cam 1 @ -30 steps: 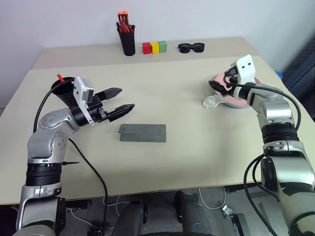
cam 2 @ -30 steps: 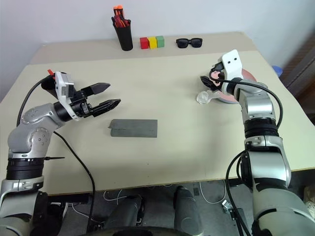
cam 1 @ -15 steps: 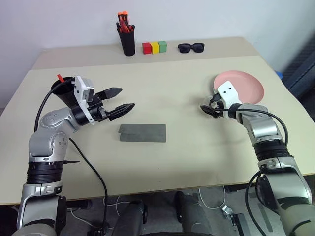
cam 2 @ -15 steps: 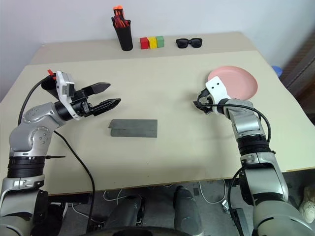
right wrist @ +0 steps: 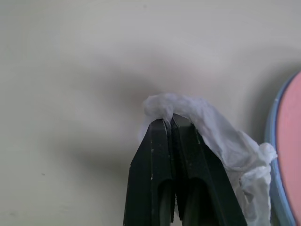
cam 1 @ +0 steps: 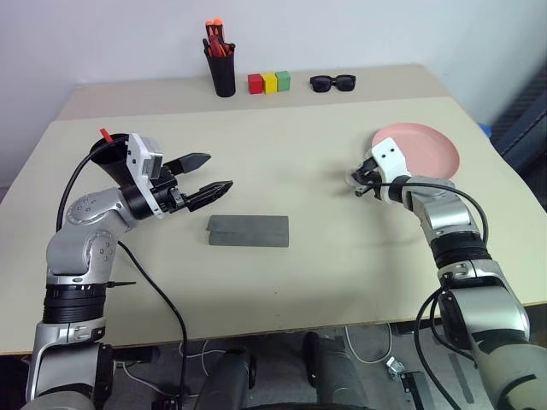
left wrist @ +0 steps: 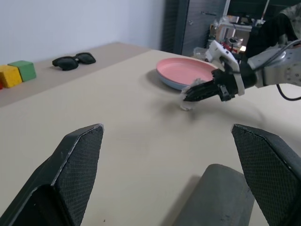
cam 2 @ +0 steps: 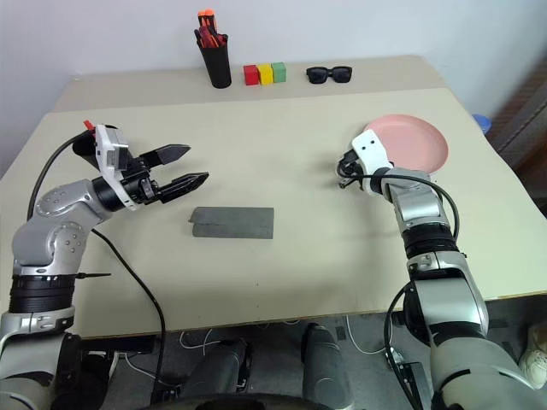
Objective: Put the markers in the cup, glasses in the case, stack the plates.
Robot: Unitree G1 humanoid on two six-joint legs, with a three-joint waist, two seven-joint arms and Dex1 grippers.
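The salmon pink plate (cam 1: 423, 148) lies on the light blue plate, whose rim (right wrist: 276, 141) shows under it; these are the plates. At their near-left edge my right gripper (cam 1: 358, 181) is shut on a white crumpled wad (right wrist: 221, 134) low over the table. The grey case (cam 1: 248, 231) lies closed mid-table. My left gripper (cam 1: 220, 171) hovers open to the left of it, holding nothing. Behind that gripper stands the black cup (cam 1: 108, 156), with a red-capped marker (cam 1: 103, 134) sticking out. The glasses are at the back of the table.
At the back of the table stand a tall black pen holder (cam 1: 223, 75) with orange-tipped pens, red, yellow and green blocks (cam 1: 268, 82), and black sunglasses (cam 1: 332, 82). The table's right edge runs close behind the plates.
My right gripper came down from above the plates to the white wad beside them and closed on it. The left arm has not moved.
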